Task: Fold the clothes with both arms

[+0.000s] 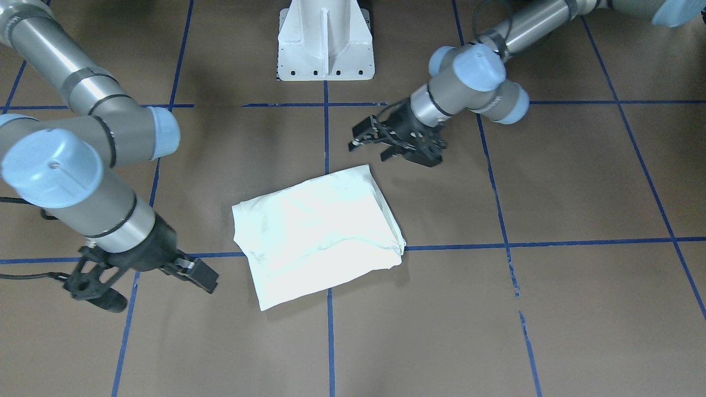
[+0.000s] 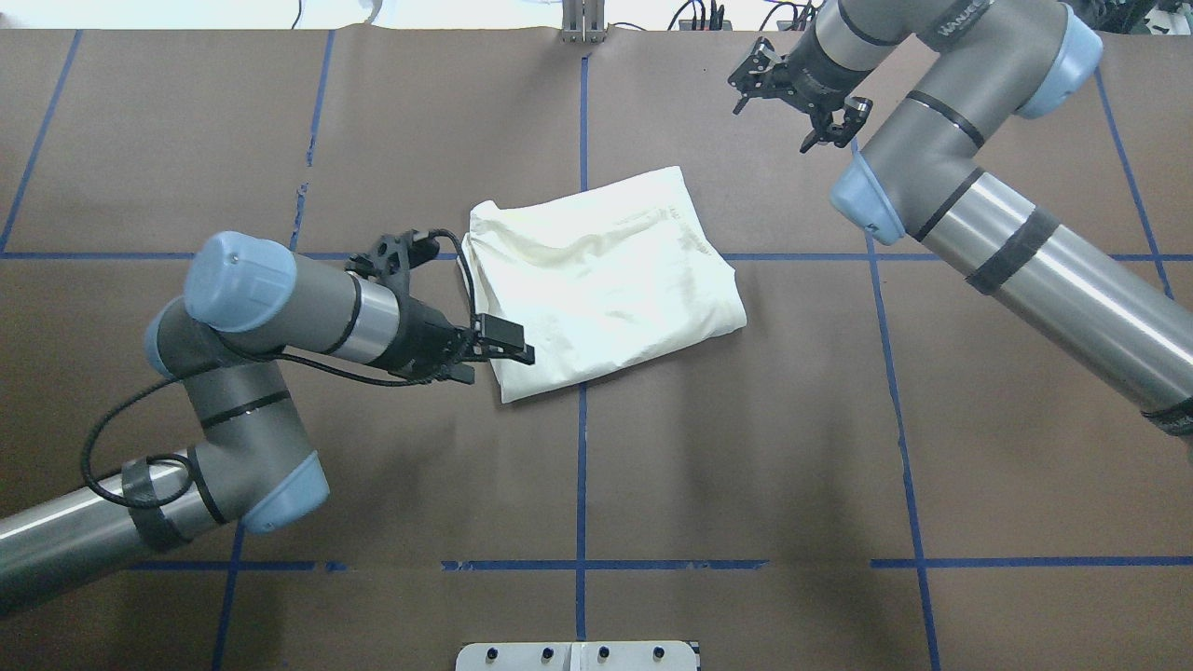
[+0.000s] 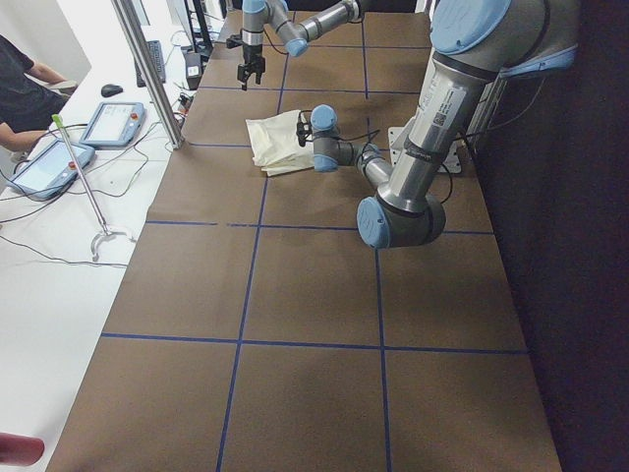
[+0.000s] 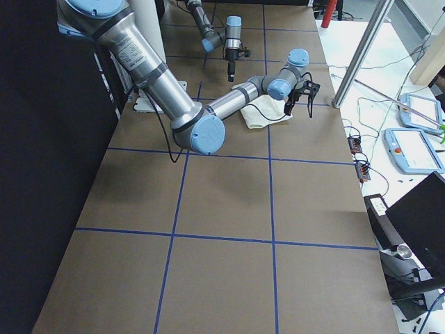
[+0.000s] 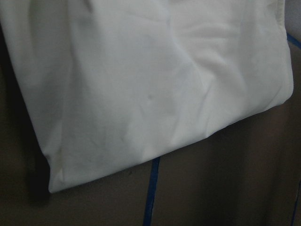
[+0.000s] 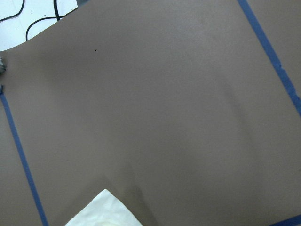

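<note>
shirt: folded; only its plain outer layer shows, the inner layers are hidden.
left wrist view: blurred; the shirt runs off the top edge.
right wrist view: just one shirt corner, cut by the bottom edge.
right arm: cut by the overhead view's right edge.
red cylinder: cut by the side view's left edge.

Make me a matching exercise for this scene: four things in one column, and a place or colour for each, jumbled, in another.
1 shirt
2 left gripper
3 right gripper
4 base

A well apart from the shirt
B cream, folded
C by the shirt's edge
D white metal

Pairs: 1-B, 2-C, 3-A, 4-D
</note>
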`<state>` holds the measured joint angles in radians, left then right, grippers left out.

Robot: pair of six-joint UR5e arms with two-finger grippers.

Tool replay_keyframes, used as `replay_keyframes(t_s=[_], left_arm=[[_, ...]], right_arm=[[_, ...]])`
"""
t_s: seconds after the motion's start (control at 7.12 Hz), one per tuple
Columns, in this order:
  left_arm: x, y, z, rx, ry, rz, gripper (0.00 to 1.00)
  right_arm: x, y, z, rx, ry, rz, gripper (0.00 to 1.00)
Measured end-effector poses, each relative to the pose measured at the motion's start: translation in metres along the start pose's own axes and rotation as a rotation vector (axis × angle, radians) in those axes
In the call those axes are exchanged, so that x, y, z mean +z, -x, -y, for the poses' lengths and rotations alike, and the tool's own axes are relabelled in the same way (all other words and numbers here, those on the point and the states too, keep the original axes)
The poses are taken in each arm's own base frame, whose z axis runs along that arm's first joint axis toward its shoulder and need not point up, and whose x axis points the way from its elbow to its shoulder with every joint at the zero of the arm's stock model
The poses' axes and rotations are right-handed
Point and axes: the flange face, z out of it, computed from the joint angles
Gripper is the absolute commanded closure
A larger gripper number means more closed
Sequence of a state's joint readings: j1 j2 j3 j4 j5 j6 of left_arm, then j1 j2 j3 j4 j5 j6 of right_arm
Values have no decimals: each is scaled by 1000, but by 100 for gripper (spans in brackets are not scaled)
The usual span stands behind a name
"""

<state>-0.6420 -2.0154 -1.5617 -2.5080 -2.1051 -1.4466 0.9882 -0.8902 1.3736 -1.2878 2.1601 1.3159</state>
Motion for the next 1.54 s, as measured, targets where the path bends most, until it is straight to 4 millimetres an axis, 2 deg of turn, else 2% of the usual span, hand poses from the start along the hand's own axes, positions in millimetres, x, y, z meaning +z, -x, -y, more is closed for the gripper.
replay_keyframes(t_s=[0.14,0.28,0.42,0.56,0.7,0.84,1.12,1.26,1.4,1.54], left_arm=[[-43,34,46,85,-64,52,0],[-91,68,90,170,-123,135,0],[-139,99,130,251,-165,237,0],[-186,130,159,311,-189,336,0],[-231,164,177,360,-200,418,0],[-276,200,186,412,-200,496,0],[-363,263,196,515,-128,653,0],[-400,284,197,550,-71,707,0],[-428,302,189,570,-20,739,0],[-444,315,172,586,5,751,0]], right_arm=[[-14,-32,14,-81,-7,-57,0],[-29,-75,32,-174,-7,-116,0],[-45,-133,55,-272,-4,-168,0],[-60,-202,81,-369,4,-217,0],[-75,-269,101,-447,18,-255,0],[-90,-333,113,-497,38,-276,0],[-116,-444,114,-544,92,-250,0],[-127,-485,109,-548,109,-225,0],[-132,-520,99,-527,127,-195,0],[-132,-544,86,-501,142,-159,0]])
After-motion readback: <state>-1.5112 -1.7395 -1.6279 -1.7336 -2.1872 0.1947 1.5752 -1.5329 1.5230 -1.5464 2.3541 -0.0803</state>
